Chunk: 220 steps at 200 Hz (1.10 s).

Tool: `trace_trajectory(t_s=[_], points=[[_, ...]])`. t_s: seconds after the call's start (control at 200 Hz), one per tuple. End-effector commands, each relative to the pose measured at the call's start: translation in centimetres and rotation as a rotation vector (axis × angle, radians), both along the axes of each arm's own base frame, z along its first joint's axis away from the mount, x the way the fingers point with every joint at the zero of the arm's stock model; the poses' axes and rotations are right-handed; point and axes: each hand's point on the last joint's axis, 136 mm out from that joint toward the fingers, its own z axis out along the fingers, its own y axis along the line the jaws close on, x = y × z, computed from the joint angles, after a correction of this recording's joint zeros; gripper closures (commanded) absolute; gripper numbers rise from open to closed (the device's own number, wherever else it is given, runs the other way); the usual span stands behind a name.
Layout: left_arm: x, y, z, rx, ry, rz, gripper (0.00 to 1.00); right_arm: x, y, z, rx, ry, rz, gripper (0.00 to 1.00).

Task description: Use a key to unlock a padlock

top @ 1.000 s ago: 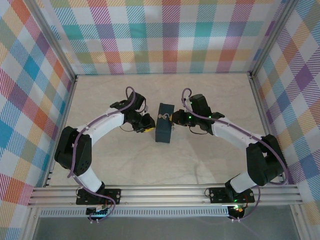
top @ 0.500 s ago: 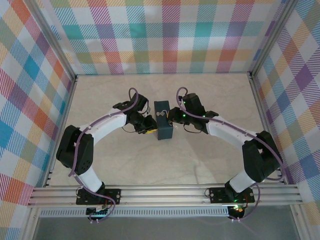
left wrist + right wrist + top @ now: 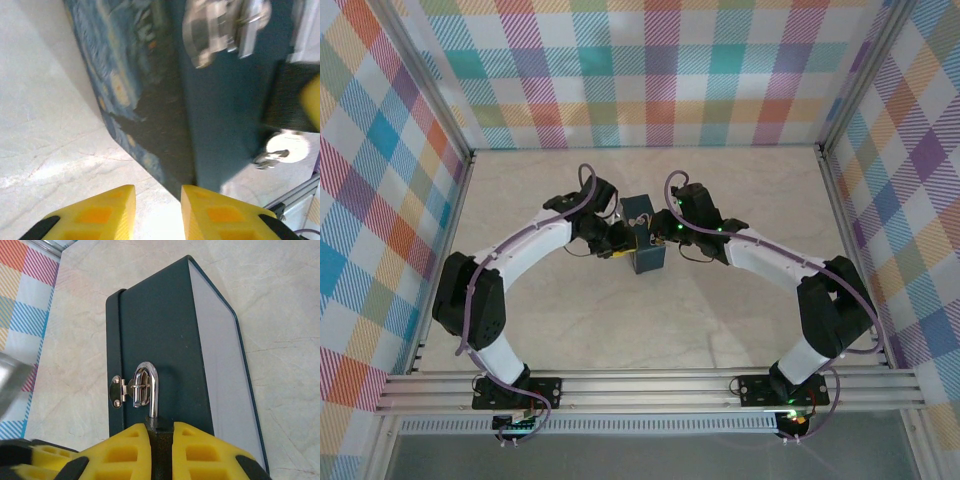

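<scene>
The padlock [image 3: 160,442] is clamped by the right fingers [image 3: 125,452], its shackle open but still through the tin [image 3: 165,335] hasp; the left fingers [image 3: 100,215] are parted and empty; unlocking is done.

We see 3 walls [image 3: 660,70] around the work area, all covered with a pastel plaid pattern. The table top [image 3: 620,330] is pale beige with faint marble-like veins. Silver metal rails [image 3: 650,385] frame its edges. The light is soft and even, perhaps from above.
</scene>
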Motion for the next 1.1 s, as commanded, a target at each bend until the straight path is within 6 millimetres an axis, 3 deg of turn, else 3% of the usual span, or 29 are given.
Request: trace_trajectory(t_s=[0.0,0.165,0.31,0.425,0.56,0.775,1.095], points=[[1.1,0.3,2.0,0.016,-0.080,-0.023,0.66,-0.3,0.3,2.3,0.004,-0.063,0.031,1.00],[3.0,-0.6,0.7,0.024,-0.090,-0.008,0.63,-0.1,0.4,2.2,0.001,-0.059,0.031,1.00],[3.6,-0.9,-0.3,0.052,-0.101,-0.017,0.61,0.0,0.4,2.4,0.004,-0.060,0.026,1.00],[2.6,-1.0,-2.1,0.089,-0.066,-0.058,0.65,0.3,0.4,2.3,-0.018,-0.067,0.023,1.00],[0.9,-1.1,-3.7,0.072,-0.024,-0.108,0.77,1.0,0.1,2.2,-0.084,-0.108,0.035,1.00],[-1.1,-1.4,-5.3,0.046,0.037,-0.195,0.79,2.6,0.6,1.6,-0.191,-0.178,0.098,1.00],[-1.7,-2.1,-5.0,0.000,0.057,-0.228,0.81,4.4,2.2,1.2,-0.096,-0.211,0.067,1.00]])
